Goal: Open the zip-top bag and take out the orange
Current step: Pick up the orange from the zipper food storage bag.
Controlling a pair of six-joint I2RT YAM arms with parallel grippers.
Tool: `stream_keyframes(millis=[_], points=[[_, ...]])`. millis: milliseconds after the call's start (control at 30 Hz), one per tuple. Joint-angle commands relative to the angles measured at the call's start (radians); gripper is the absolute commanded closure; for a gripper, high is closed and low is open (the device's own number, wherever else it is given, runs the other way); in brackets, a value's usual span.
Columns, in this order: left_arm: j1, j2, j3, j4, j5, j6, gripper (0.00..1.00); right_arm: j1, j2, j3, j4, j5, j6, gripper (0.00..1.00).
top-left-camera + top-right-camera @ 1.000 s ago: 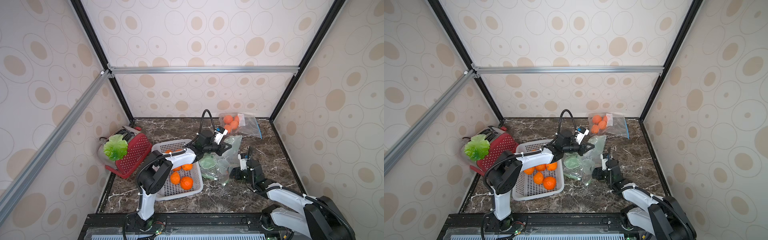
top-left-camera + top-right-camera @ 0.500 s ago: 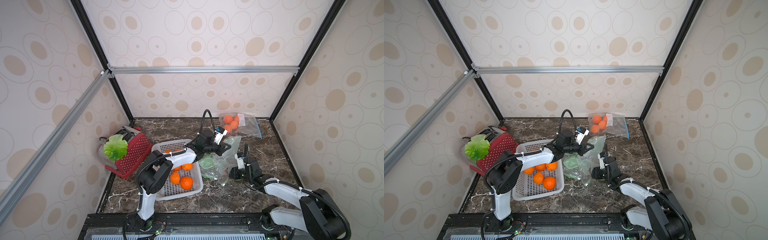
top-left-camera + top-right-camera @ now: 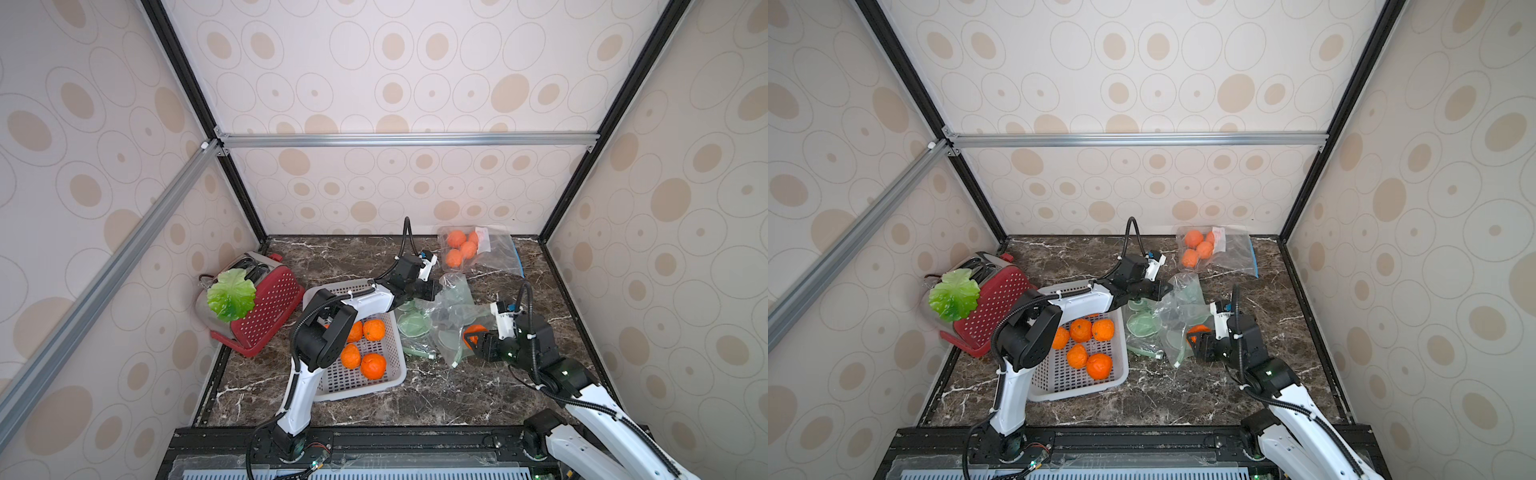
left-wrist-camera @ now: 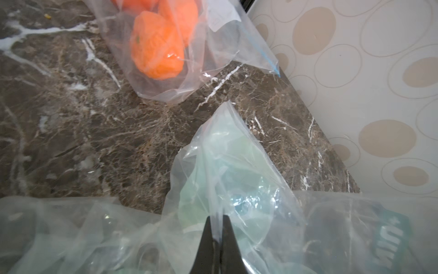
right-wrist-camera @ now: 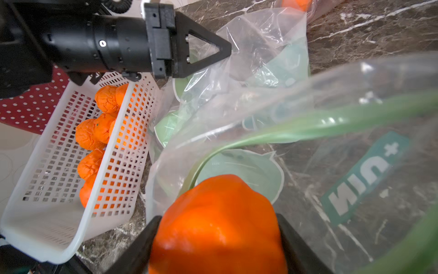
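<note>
While the left gripper is pinched shut on a thin fold of the zip-top bag, holding that far corner up in a peak (an anchor hold, I'd judge, so the film doesn't drag along), the right gripper is closed around the orange, with black fingers pressed on either side.

The orange sits right of centre in both top views, at the bag's lower-right edge by the open mouth. In the right wrist view the green zip strip arcs behind it, so it looks mostly out; whether it is fully clear of the film I cannot tell.

- **Bag:** clear soft plastic, crumpled and glossy, with pale green round prints and a teal label.
- **Orange:** bright, matte, lumpy and slightly dented; it looks like a soft fake.
- **White basket:** left of the bag, a rigid plastic grid holding wrinkled oranges. Probably the drop spot, near enough for a short carry.
- **Second bag:** also stuffed with orange fruit, lying at the upper right of the table by the back wall, with a blue zip edge and no gripper on it.
- **Table:** smooth dark brown marble with white veins.
- **Red polka-dot toaster:** at the left with a green leaf on it, not involved.
</note>
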Motion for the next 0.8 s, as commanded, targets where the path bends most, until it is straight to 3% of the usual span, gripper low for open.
stream_keyframes(millis=[0,167,333,533,633,767], points=[[-0.008,0.013,0.08,-0.084,-0.038,0.03,1.0,0.003,-0.093,0.03,-0.1,-0.037,0.003,0.44],[-0.008,0.03,0.143,-0.15,-0.044,0.054,1.0,0.002,-0.217,0.115,-0.17,-0.075,-0.041,0.44],[-0.008,0.032,0.19,-0.19,-0.055,0.074,1.0,0.003,-0.285,0.122,-0.113,-0.092,-0.042,0.45],[-0.009,-0.013,0.251,-0.26,-0.041,0.106,0.64,0.003,-0.223,0.101,0.058,-0.192,-0.002,0.46],[-0.008,-0.069,0.287,-0.299,-0.035,0.13,0.54,0.003,-0.15,0.074,0.205,-0.225,0.042,0.46],[-0.008,-0.194,0.269,-0.324,-0.069,0.161,0.51,0.008,0.02,0.047,0.432,-0.292,0.131,0.47]])
